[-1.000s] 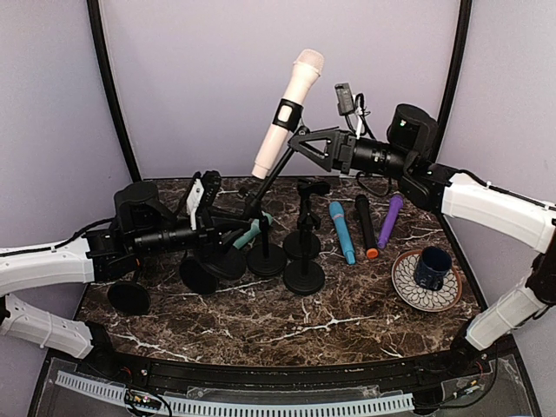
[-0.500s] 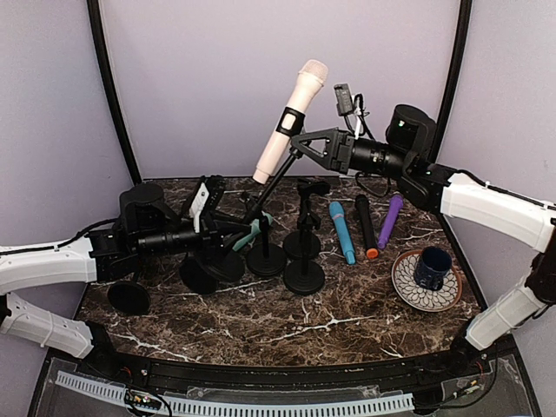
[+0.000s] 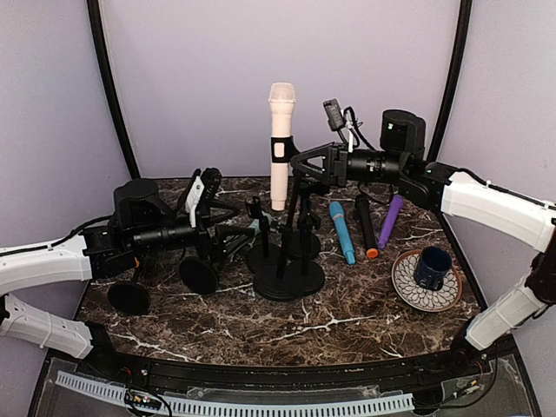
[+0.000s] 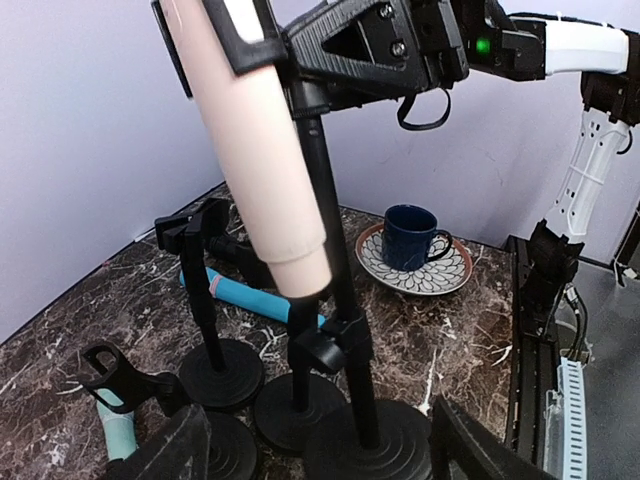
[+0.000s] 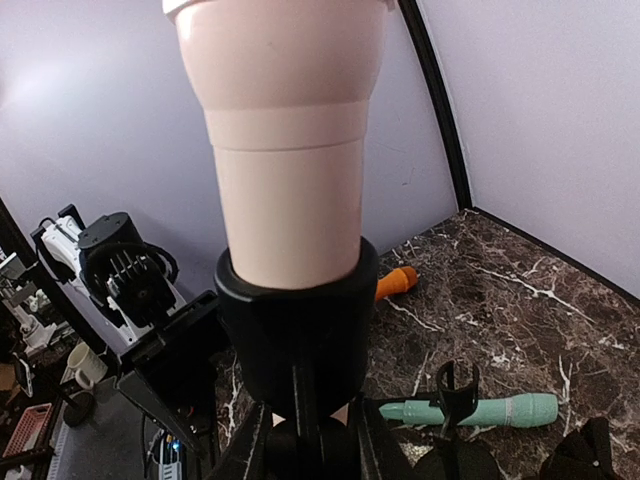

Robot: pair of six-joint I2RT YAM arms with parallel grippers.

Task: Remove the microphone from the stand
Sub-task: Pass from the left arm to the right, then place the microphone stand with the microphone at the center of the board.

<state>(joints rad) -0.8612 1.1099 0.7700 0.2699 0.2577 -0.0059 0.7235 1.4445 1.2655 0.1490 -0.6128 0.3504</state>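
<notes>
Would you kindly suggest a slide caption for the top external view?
Right gripper clamps the stand beneath an upright pale microphone; left gripper is open at the stand's base.

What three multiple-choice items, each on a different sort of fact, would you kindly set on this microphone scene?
1. Where does the mug stand?
A. on the patterned saucer
B. on the bare table
C. on a shelf

2. What colour is the microphone in the stand?
A. purple
B. pinkish white
C. blue

3. How does that microphone sit?
A. lying flat
B. upright in the stand's clip
C. hanging by a cable

Answers:
1. A, since the saucer's rim shows around the mug.
2. B, since its body is pale in every view.
3. B, since the black clip rings it and its head points straight up.
</notes>
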